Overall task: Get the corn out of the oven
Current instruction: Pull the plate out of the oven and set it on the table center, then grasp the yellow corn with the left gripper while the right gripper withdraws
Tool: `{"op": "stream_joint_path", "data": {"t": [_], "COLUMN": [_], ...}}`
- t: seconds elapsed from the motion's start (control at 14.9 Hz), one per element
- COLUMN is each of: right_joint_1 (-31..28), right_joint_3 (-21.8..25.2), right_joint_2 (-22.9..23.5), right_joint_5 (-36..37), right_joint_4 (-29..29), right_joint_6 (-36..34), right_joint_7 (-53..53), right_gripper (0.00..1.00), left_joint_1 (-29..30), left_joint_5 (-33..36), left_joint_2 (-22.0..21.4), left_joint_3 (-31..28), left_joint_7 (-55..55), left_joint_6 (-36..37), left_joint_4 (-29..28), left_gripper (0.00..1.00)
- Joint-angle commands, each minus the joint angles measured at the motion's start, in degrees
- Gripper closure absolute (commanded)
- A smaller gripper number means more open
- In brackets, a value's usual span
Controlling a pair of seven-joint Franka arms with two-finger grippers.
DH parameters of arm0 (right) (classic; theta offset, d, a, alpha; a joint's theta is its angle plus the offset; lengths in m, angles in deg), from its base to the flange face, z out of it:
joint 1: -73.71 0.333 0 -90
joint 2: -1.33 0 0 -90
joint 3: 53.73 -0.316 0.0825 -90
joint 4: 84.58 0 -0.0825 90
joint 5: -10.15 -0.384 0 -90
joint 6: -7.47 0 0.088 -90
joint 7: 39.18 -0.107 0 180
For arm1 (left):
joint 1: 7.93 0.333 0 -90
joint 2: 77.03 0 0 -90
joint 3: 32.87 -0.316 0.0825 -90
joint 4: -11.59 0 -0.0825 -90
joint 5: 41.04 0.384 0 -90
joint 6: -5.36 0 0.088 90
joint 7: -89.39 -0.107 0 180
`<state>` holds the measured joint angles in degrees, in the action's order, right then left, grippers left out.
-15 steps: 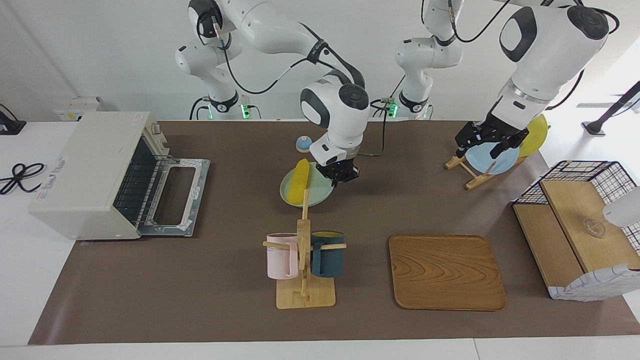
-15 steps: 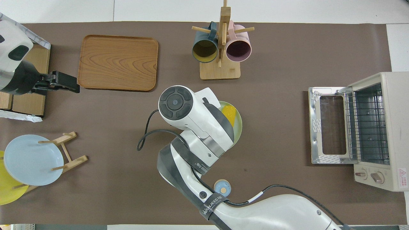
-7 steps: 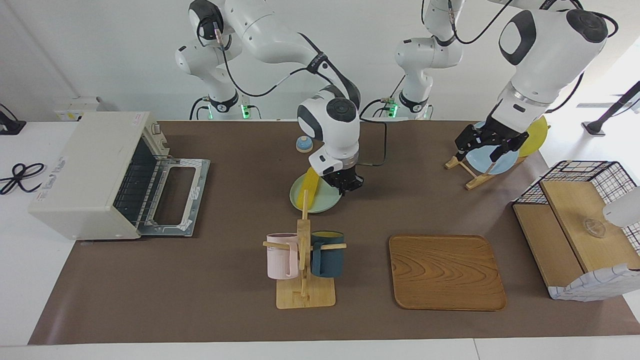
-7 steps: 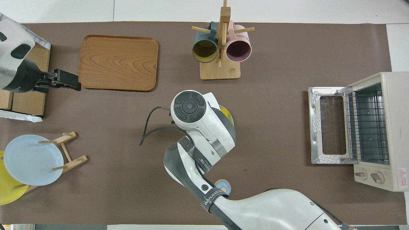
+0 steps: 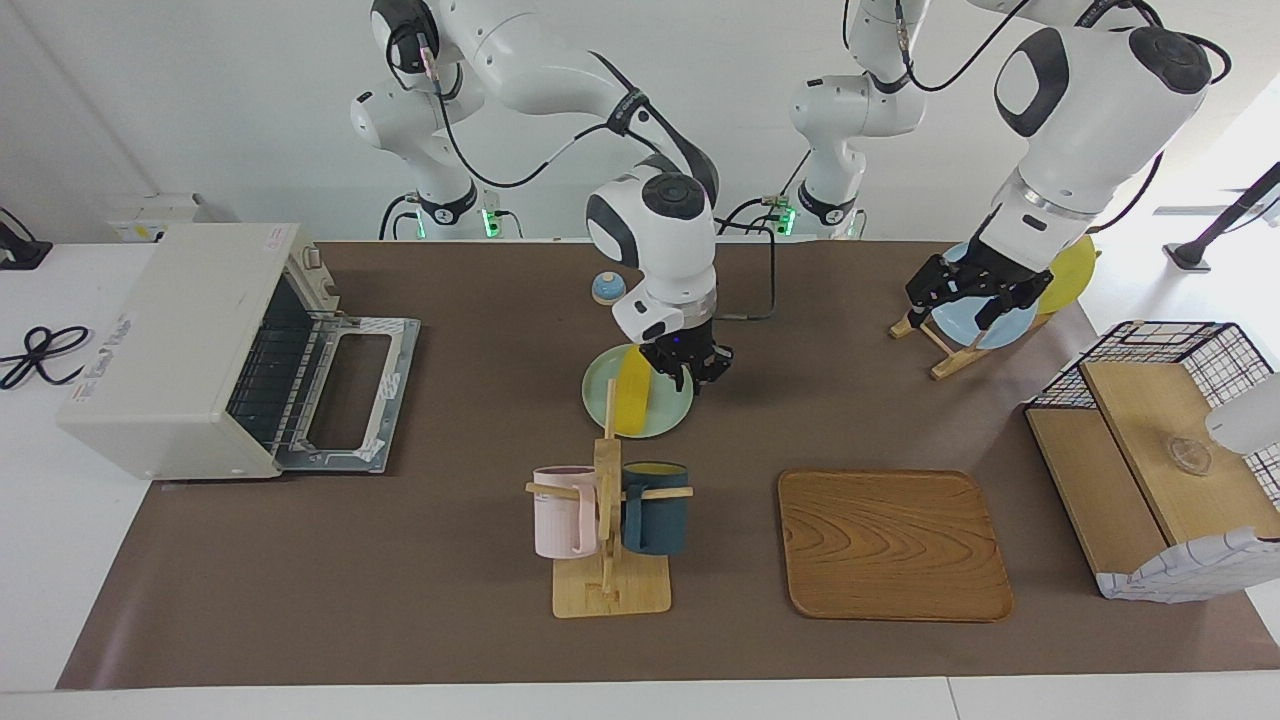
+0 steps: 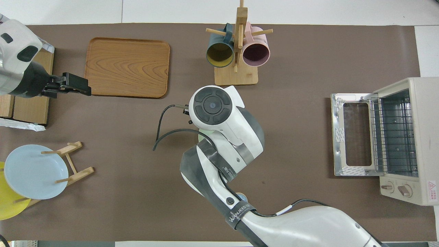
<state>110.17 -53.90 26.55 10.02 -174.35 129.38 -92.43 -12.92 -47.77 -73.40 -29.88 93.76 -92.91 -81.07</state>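
The corn [image 5: 632, 400] lies on a pale green plate [image 5: 600, 402] at the table's middle, outside the oven. The off-white oven [image 5: 170, 340] stands at the right arm's end; its door [image 5: 350, 390] is folded down and its wire rack is bare, as the overhead view [image 6: 394, 133] also shows. My right gripper [image 5: 697, 375] is low at the plate's rim, on the side toward the left arm's end, and is partly open, closing on it. In the overhead view the right arm hides the corn. My left gripper [image 5: 965, 300] waits in the air near the wooden tray.
A wooden mug rack [image 5: 605, 520] with a pink and a dark blue mug stands farther from the robots than the plate. A wooden tray [image 5: 890, 545] lies beside it. A blue plate [image 5: 985, 315] and a yellow plate [image 5: 1070, 265] stand in the dish rack. A wire-and-wood shelf [image 5: 1150, 470] sits at the left arm's end.
The right gripper has moved away from the robots and a little toward the left arm's end; the green plate slid and turned with it, carrying the corn. The left gripper shifted slightly.
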Motion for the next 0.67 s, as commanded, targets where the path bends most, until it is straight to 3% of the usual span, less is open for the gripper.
{"op": "stream_joint_path", "data": {"t": [0.0, 0.27, 0.6], "right_joint_1": [-4.5, -11.4, -21.1], "right_joint_3": [-0.4, -0.5, -0.5], "right_joint_2": [-4.5, -10.3, -14.8], "right_joint_5": [4.0, 8.6, 13.4], "right_joint_4": [-2.6, -16.3, -30.7], "right_joint_6": [-7.4, -7.5, -3.2], "right_joint_7": [6.7, 9.2, 13.8], "right_gripper": [0.82, 1.0, 1.0], "left_joint_1": [-2.3, -6.3, -15.5], "left_joint_5": [-0.7, -0.7, -0.9], "left_joint_2": [0.9, 2.8, 5.3], "left_joint_3": [-0.5, -0.5, -0.5], "left_joint_7": [-0.1, 0.2, 7.5], "left_joint_6": [-1.7, -2.7, -8.1], "left_joint_4": [-0.5, -0.7, -4.0], "left_gripper": [0.0, 0.0, 0.0]}}
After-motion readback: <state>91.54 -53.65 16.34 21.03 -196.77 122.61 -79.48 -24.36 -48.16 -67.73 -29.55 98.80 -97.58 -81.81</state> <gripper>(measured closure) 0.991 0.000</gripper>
